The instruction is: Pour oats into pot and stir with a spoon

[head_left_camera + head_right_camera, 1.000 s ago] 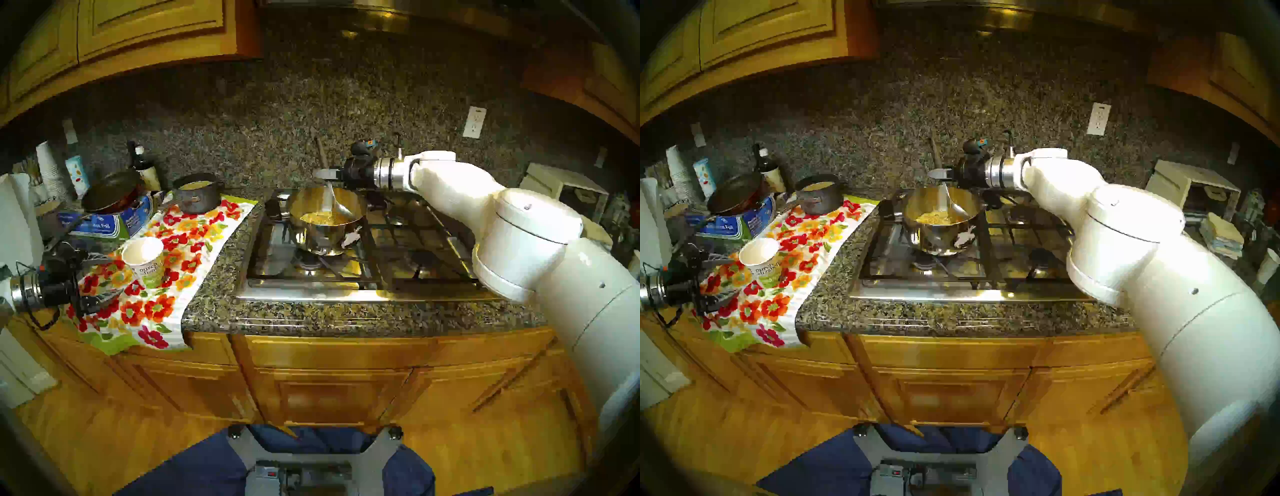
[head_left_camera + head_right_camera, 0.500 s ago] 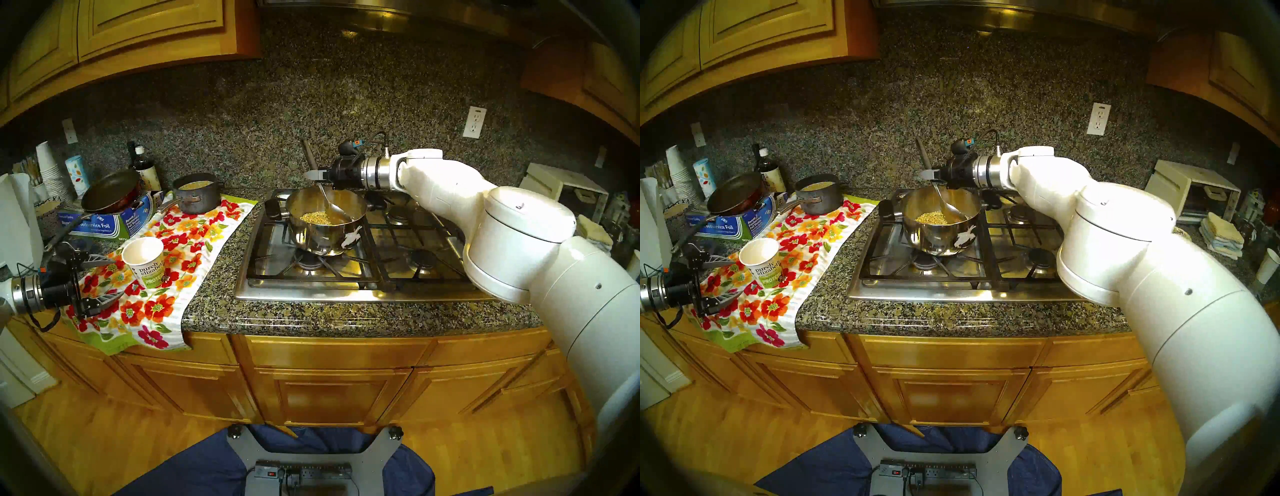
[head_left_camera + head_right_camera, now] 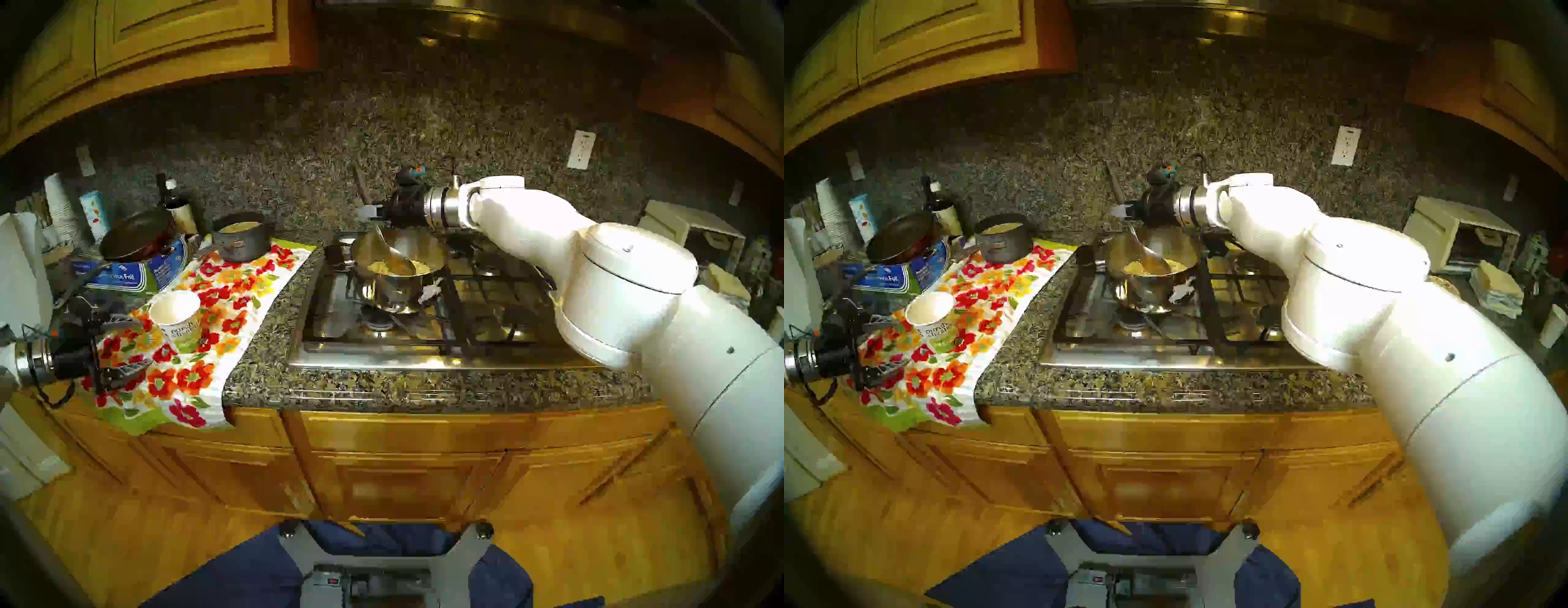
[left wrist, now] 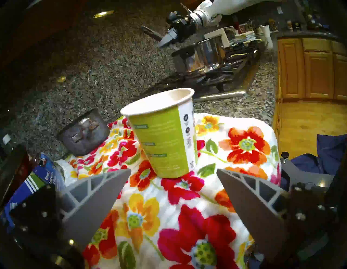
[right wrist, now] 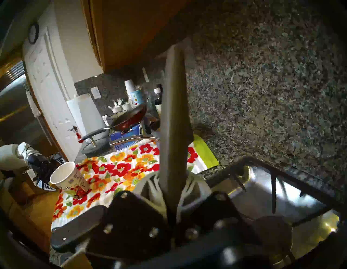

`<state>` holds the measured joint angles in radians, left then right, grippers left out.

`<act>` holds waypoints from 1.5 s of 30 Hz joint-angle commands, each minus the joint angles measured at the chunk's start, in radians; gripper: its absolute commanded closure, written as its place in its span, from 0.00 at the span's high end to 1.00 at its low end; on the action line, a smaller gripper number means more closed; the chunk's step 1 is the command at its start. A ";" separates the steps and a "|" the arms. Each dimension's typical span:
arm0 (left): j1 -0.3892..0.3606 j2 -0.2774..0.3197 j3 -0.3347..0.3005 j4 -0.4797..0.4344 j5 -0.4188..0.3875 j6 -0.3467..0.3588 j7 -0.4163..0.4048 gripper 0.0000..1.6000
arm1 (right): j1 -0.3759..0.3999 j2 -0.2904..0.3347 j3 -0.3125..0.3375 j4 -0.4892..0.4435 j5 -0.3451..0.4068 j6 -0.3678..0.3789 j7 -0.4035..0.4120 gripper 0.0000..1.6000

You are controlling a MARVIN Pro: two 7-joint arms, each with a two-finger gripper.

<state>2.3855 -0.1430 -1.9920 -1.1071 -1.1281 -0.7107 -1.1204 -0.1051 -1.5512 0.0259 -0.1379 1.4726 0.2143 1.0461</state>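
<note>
Pot point(image 3: 396, 284) under my right arm: shiny polished steel, mirror-glossy. Spoon point(image 3: 394, 257) bowl bright metal too, handle point(image 5: 174, 120) dark & matt. Oats point(image 3: 384, 267) dry, grainy. Worktop point(image 3: 271, 365) speckled stone, polished. Paper cup point(image 4: 165, 139) matt, on soft flowered cloth point(image 4: 187, 206). My left hand point(image 4: 173, 189): grey matt plastic fingers. Cabinets point(image 3: 403, 467) glossy wood.
</note>
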 commanded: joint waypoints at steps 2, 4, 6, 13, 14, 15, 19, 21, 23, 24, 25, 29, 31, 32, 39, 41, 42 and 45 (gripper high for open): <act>-0.013 0.010 -0.020 0.004 -0.007 -0.004 -0.019 1.00 | 0.051 -0.029 0.018 -0.009 0.013 -0.007 -0.004 0.00; -0.013 0.010 -0.021 0.004 -0.007 -0.004 -0.021 1.00 | 0.049 -0.029 0.023 -0.010 0.018 -0.007 -0.002 0.00; -0.014 0.010 -0.022 0.004 -0.007 -0.004 -0.022 1.00 | 0.048 -0.027 0.026 -0.011 0.021 -0.007 0.002 0.00; -0.014 0.010 -0.024 0.006 -0.009 -0.005 -0.030 1.00 | 0.042 -0.007 0.047 -0.010 0.033 -0.007 0.036 0.00; -0.014 0.010 -0.025 0.007 -0.009 -0.005 -0.031 1.00 | 0.041 -0.003 0.050 -0.010 0.034 -0.007 0.045 0.00; -0.014 0.010 -0.025 0.007 -0.009 -0.005 -0.033 1.00 | 0.040 0.005 0.053 -0.009 0.036 -0.007 0.056 0.00; -0.014 0.010 -0.028 0.009 -0.012 -0.005 -0.039 1.00 | 0.036 0.031 0.064 -0.010 0.043 -0.005 0.103 0.00; -0.015 0.009 -0.029 0.009 -0.013 -0.005 -0.044 1.00 | 0.035 0.041 0.069 -0.011 0.046 -0.003 0.125 0.00; -0.015 0.009 -0.031 0.010 -0.015 -0.005 -0.048 1.00 | 0.035 0.050 0.075 -0.011 0.049 0.000 0.147 0.00; -0.015 0.009 -0.031 0.010 -0.015 -0.005 -0.050 1.00 | 0.036 0.055 0.078 -0.011 0.051 0.001 0.158 0.00; -0.014 0.009 -0.032 0.011 -0.016 -0.005 -0.052 1.00 | 0.037 0.060 0.082 -0.011 0.054 0.004 0.170 0.00; -0.014 0.008 -0.035 0.012 -0.020 -0.004 -0.060 1.00 | 0.040 0.076 0.091 -0.014 0.059 0.012 0.212 0.00; -0.014 0.008 -0.036 0.013 -0.022 -0.003 -0.065 1.00 | 0.040 0.082 0.095 -0.015 0.061 0.016 0.232 0.00; -0.014 0.008 -0.038 0.013 -0.023 -0.002 -0.068 1.00 | 0.040 0.086 0.097 -0.015 0.062 0.018 0.243 0.00; -0.012 0.005 -0.045 0.015 -0.030 0.001 -0.086 1.00 | 0.037 0.105 0.101 -0.012 0.058 0.034 0.297 0.00; -0.012 0.005 -0.047 0.015 -0.033 0.002 -0.091 1.00 | 0.037 0.106 0.100 -0.010 0.056 0.047 0.303 0.00; -0.011 0.005 -0.048 0.015 -0.034 0.003 -0.093 1.00 | 0.036 0.106 0.103 -0.008 0.058 0.053 0.304 0.00; -0.010 0.005 -0.050 0.016 -0.037 0.004 -0.098 1.00 | 0.029 0.106 0.113 0.000 0.068 0.082 0.303 0.00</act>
<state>2.3854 -0.1438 -2.0103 -1.0920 -1.1379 -0.7130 -1.1230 -0.1123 -1.4583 0.1118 -0.1484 1.5135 0.2571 1.3258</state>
